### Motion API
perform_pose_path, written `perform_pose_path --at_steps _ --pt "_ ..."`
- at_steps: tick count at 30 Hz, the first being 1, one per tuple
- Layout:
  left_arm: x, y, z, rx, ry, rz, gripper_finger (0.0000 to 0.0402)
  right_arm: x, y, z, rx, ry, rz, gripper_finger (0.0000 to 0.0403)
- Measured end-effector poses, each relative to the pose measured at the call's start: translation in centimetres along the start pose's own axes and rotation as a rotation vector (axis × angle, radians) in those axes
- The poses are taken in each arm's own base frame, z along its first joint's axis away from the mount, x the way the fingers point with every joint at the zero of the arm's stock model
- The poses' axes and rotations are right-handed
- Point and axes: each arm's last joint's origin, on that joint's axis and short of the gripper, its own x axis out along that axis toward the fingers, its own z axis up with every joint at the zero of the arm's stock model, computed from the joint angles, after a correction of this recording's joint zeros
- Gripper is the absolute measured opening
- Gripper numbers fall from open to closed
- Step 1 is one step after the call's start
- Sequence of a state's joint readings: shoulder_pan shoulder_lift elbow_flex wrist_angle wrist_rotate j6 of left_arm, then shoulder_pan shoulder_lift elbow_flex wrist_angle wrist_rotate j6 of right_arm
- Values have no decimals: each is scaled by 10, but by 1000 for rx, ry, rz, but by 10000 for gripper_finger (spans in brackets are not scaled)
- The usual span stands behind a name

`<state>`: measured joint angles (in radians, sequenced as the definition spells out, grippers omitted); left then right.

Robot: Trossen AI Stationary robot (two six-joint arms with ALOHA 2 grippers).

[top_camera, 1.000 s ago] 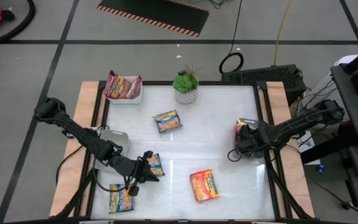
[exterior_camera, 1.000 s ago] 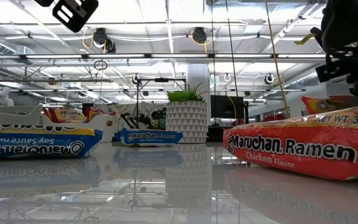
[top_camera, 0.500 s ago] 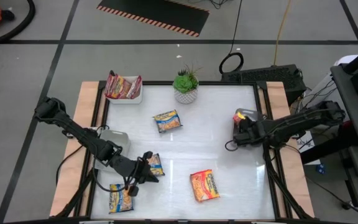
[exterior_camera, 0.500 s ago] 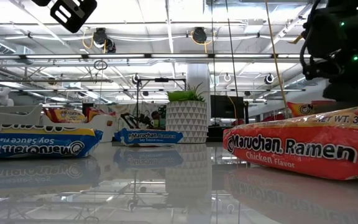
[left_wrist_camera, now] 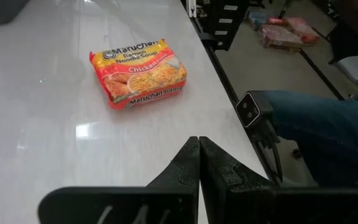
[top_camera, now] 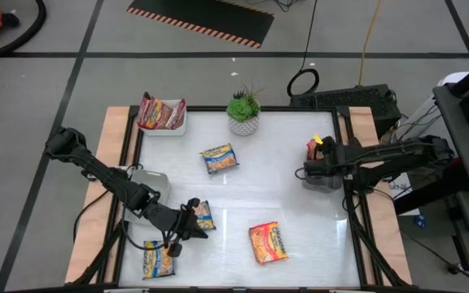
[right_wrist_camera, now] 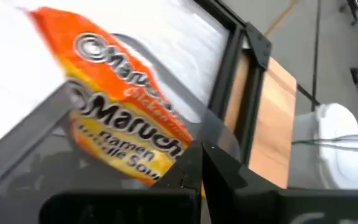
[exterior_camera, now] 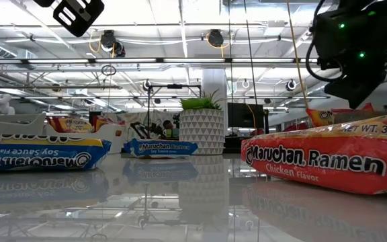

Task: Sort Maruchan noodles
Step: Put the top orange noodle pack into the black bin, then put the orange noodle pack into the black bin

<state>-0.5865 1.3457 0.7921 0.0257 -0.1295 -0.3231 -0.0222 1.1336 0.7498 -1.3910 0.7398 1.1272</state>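
Sorting of Maruchan ramen packets on a white tabletop (top_camera: 283, 163), seen from above. The right tool (top_camera: 308, 172) is shown at the tabletop's right edge, over a grey tray (right_wrist_camera: 23, 149), with its fingers shut on the edge of an orange chicken packet. The packet (right_wrist_camera: 120, 134) is seen tilted up over that tray, held at the fingertips; the tray is judged to be the bin for the orange flavour, which would account for the arm's position there.

The left tool (top_camera: 195, 230) is held well above the front left of the tabletop, its fingers together and empty. It is pointed toward a second orange chicken packet (top_camera: 268, 242), which lies loose near the front edge, well apart from the tool.

Three blue-and-yellow packets remain unsorted: one near the middle (top_camera: 219, 158), one just beside the left tool (top_camera: 205, 215) and one at the front left corner (top_camera: 158, 260). Dark red packets (top_camera: 159, 113) are gathered in a white tray (top_camera: 174, 129) at the rear left, presumably as a separate flavour group. A potted plant (top_camera: 243, 111) stands at the rear edge, clear of the work.

The sort is judged partly done.
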Motion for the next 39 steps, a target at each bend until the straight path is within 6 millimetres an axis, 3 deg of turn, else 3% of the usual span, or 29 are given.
perform_pose_path --at_steps 14,20,24,31,39 --pt "-1 -7 -2 12 5 -22 3 16 -16 23 64 65 -97 0" --pt "-1 -7 -2 -14 5 -21 3 -5 -26 53 54 -18 -61 0" --pt "-1 -8 -3 -40 7 -25 3 -24 -26 71 29 -77 53 0" --pt "-3 -18 -6 -73 17 -57 3 -50 12 77 -27 -202 482 0" --pt "-6 -33 -12 -85 28 -91 3 -95 67 50 -125 -539 892 0"
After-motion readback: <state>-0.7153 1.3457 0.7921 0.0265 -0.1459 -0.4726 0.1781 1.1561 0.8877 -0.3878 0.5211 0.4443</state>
